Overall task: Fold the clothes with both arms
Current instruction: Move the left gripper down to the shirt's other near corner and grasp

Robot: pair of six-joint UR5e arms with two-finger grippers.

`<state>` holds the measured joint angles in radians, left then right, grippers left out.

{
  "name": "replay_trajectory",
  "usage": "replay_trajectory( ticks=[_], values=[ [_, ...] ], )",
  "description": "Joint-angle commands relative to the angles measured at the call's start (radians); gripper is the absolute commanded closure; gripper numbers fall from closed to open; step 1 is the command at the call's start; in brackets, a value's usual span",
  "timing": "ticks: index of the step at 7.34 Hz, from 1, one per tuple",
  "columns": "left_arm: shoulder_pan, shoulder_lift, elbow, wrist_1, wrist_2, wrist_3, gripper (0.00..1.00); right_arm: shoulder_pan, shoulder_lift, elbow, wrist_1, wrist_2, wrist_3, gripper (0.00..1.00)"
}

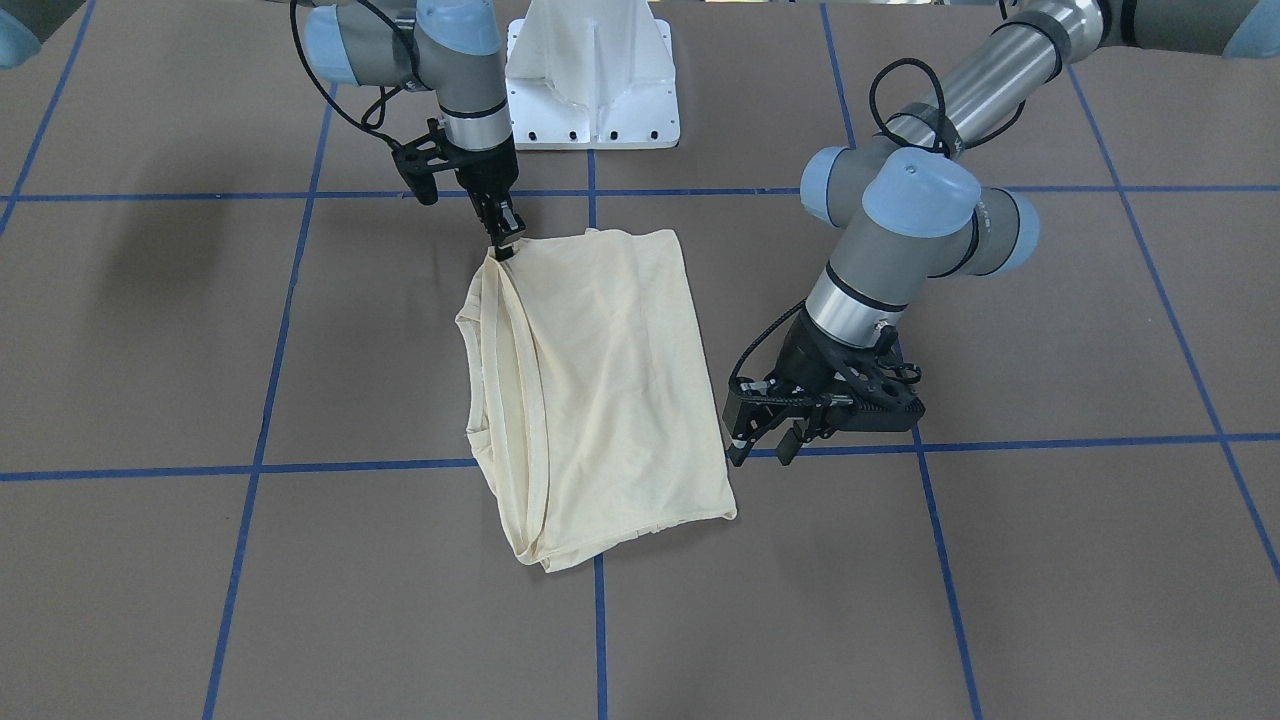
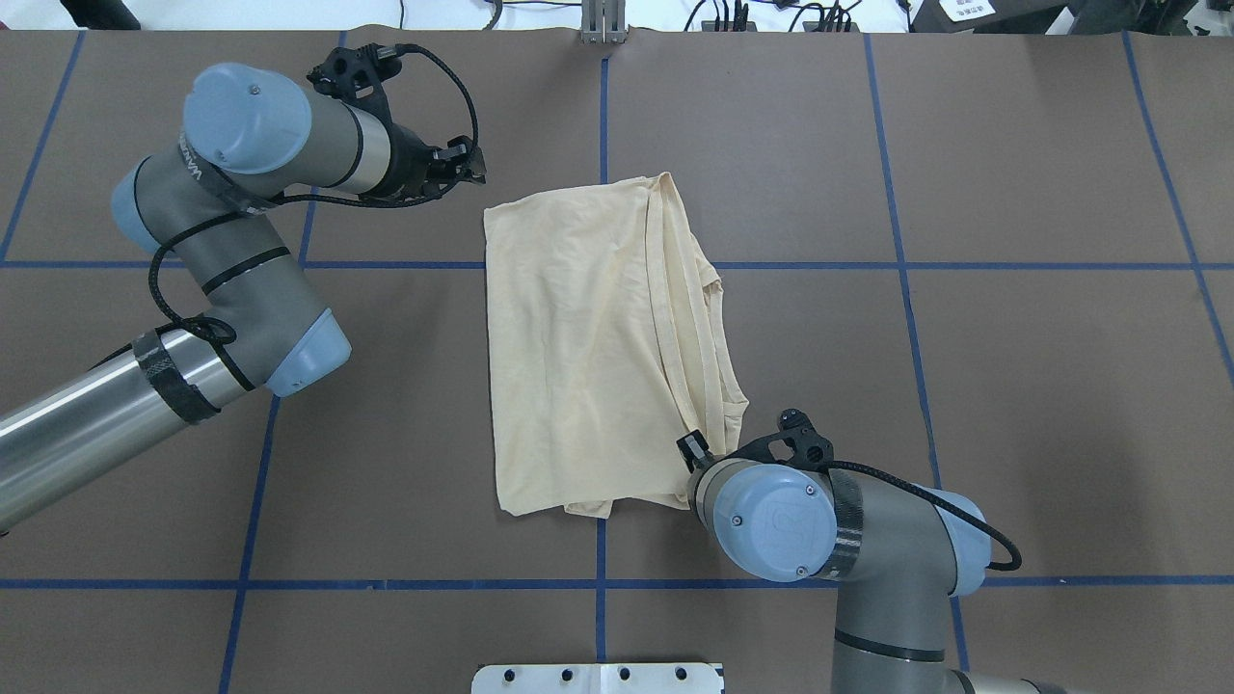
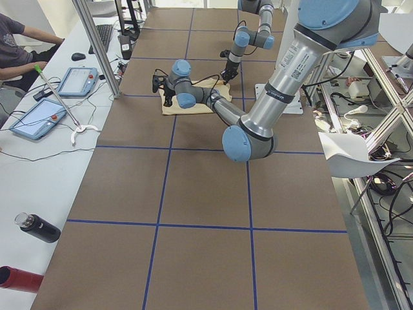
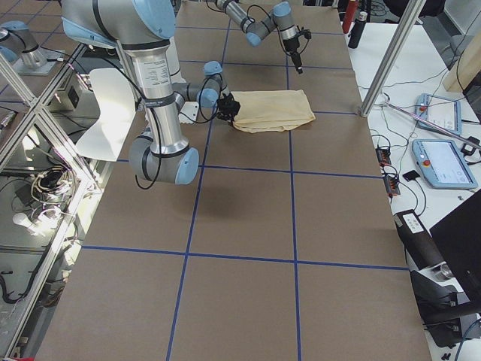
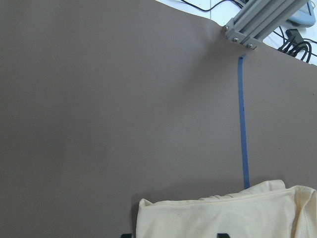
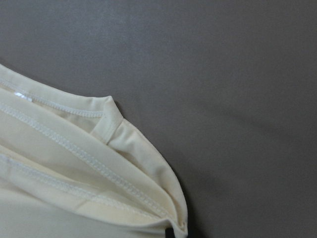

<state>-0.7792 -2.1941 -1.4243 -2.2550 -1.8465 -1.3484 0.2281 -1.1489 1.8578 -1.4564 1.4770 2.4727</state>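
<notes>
The pale cream-yellow T-shirt (image 2: 578,357) lies folded into a rough rectangle on the brown table, its graphic hidden; it also shows in the front-facing view (image 1: 600,390). Stacked hems run along its right side (image 6: 74,158). My right gripper (image 2: 692,451) is shut on the shirt's near right corner (image 1: 505,245), which it holds slightly raised. My left gripper (image 2: 469,166) is open and empty, apart from the shirt, just off its far left corner (image 1: 762,455). In the left wrist view the shirt's edge (image 5: 223,213) lies at the bottom between the fingertips (image 5: 222,235).
The white pedestal base (image 1: 592,80) stands at the table's robot-side edge. Blue tape lines (image 2: 752,265) mark a grid on the table. A metal post (image 2: 603,24) stands at the far edge. A bench with tablets (image 3: 77,81) runs along the operators' side.
</notes>
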Motion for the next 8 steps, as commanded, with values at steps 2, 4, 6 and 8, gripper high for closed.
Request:
replay_trajectory(
  ticks=[2,4,6,8],
  values=[
    [0.008,0.083,-0.125,-0.002,-0.006,-0.049,0.35,0.008,-0.012,0.041,-0.013,0.008,0.002,1.0],
    [0.09,0.215,-0.319,-0.002,0.006,-0.246,0.35,-0.028,-0.028,0.078,-0.018,0.009,0.049,1.0],
    [0.247,0.331,-0.476,0.002,0.065,-0.485,0.35,-0.045,-0.041,0.101,-0.058,0.009,0.052,1.0],
    [0.412,0.358,-0.525,0.063,0.141,-0.648,0.38,-0.046,-0.049,0.104,-0.058,0.009,0.052,1.0]
  ],
)
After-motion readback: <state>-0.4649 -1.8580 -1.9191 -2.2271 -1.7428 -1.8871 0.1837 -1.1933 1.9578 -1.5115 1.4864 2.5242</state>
